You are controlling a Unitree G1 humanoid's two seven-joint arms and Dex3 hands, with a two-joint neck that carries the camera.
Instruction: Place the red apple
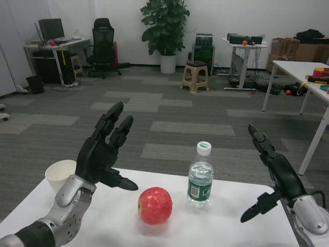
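Note:
A red apple (154, 205) sits on the white table (221, 226), near its middle. My left hand (105, 149) is raised above the table's left side with its fingers spread, holding nothing; its thumb points toward the apple and stops a little short of it. My right hand (271, 172) is lifted over the right edge, fingers stretched out and apart, empty, well clear of the apple.
A clear water bottle (200, 176) with a white cap and green label stands just right of the apple. A white paper cup (60, 175) is at the table's far left corner, behind my left wrist. Beyond the table lie grey carpet, desks, a stool and a plant.

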